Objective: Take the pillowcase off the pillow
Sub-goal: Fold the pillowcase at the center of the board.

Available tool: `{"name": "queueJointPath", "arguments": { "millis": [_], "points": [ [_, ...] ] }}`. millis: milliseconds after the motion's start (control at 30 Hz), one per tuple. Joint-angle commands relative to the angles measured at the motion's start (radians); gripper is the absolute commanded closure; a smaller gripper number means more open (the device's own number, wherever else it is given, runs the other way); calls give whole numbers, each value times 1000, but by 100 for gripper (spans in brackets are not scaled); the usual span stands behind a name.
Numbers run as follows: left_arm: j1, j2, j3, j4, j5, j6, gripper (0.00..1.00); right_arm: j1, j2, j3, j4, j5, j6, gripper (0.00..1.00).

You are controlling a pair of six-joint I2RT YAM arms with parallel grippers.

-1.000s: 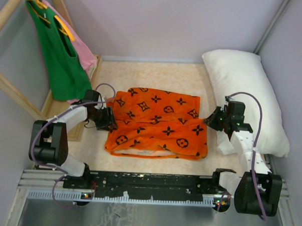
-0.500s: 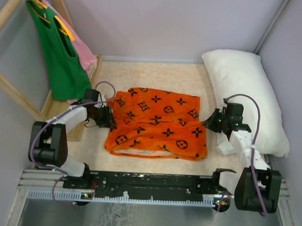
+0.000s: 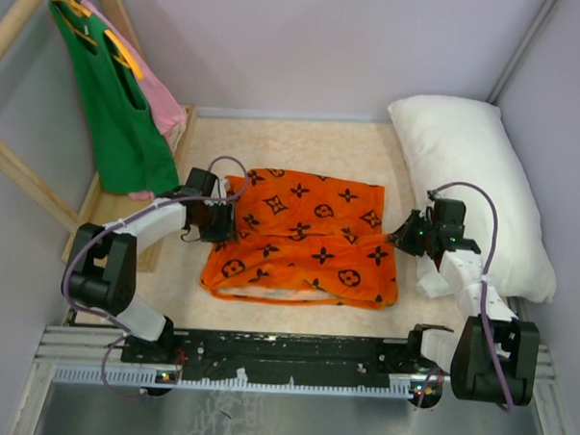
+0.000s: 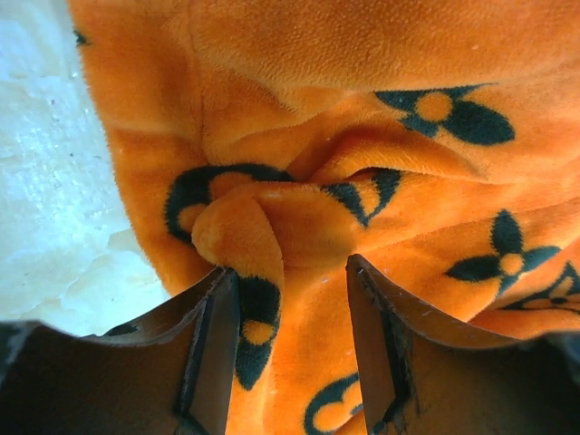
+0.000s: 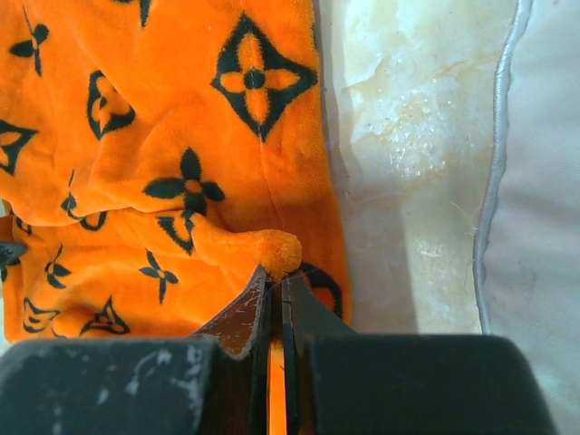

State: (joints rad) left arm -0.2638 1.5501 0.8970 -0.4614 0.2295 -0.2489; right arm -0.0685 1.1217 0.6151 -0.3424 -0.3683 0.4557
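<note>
The orange pillowcase (image 3: 308,238) with black motifs lies crumpled flat in the middle of the table. The white pillow (image 3: 475,177) lies apart from it along the right wall; its edge shows in the right wrist view (image 5: 544,181). My left gripper (image 3: 222,219) sits at the pillowcase's left edge. Its jaws (image 4: 290,272) stand apart over the plush fabric (image 4: 362,136), and a bunched fold rests against the left finger (image 4: 217,344). My right gripper (image 3: 405,237) is at the right edge, shut (image 5: 279,276) on a small pinch of the pillowcase (image 5: 136,163).
A green tank top (image 3: 117,104) and a pink garment (image 3: 165,101) hang from a wooden rack (image 3: 23,167) at the back left. Walls close in the table at the back and right. The black base rail (image 3: 284,357) runs along the near edge.
My left gripper has moved right and a little farther back, onto the pillowcase's left edge. The right gripper has kept its pinch and barely shifted.
</note>
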Motion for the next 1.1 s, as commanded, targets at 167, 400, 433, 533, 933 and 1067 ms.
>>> {"name": "queueJointPath", "arguments": {
  "millis": [167,400,433,533,933,1067],
  "points": [
    [-28,12,54,-6,-125,44,50,-7,5,-9,48,-18,-11,100],
    [-25,50,32,-18,-175,56,82,-7,29,-20,83,-52,2,100],
    [-26,57,30,-21,-186,59,95,-7,30,-19,82,-53,2,100],
    [-24,47,53,-42,-230,70,100,-7,24,-4,74,-51,-2,100],
    [9,-256,421,228,-462,109,100,3,83,400,228,-17,171,100],
    [18,-234,589,290,-468,158,100,3,155,676,248,49,176,100]
  ]
}}
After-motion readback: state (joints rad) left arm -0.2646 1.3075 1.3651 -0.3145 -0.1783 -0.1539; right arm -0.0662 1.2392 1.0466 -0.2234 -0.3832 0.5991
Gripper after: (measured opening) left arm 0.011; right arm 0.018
